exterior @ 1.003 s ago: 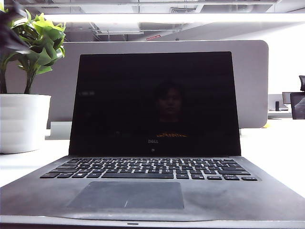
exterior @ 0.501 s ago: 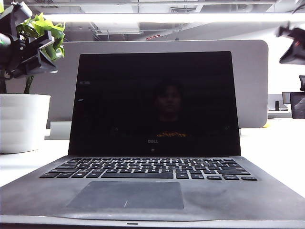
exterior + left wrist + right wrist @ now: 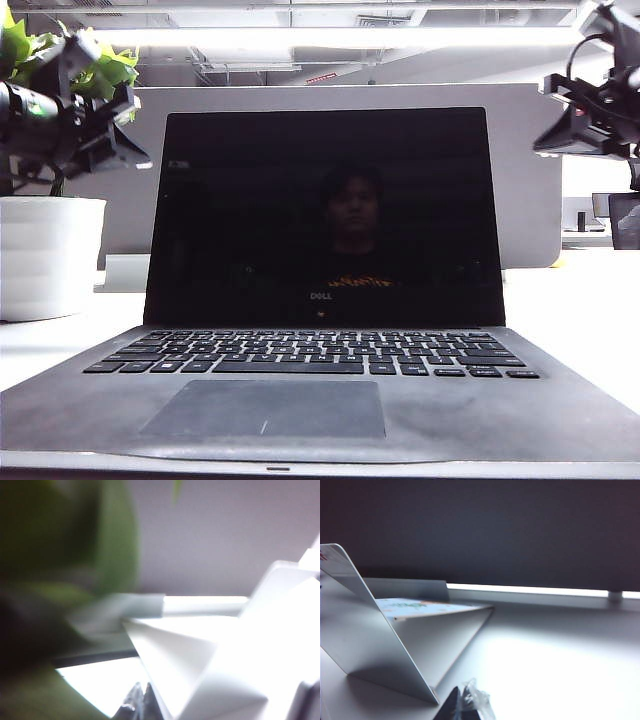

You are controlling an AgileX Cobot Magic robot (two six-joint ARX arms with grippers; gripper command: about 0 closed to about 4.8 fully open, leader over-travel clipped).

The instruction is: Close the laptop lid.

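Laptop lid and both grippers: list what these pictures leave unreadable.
- Black-screened Dell laptop lid: its back face and hinge are hidden in the exterior view by the lid itself.
- Left gripper: motion blur and a green plant leaf fill its wrist view; the bottom edge crops all but the fingertips.
- Right gripper: cropped likewise in its wrist view; dark against ceiling glare in the exterior view, so jaw opening is unclear.

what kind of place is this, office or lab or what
Most likely an open-plan office: a grey partition board behind the open laptop lid, a potted plant on the white desk, and strip lights overhead.
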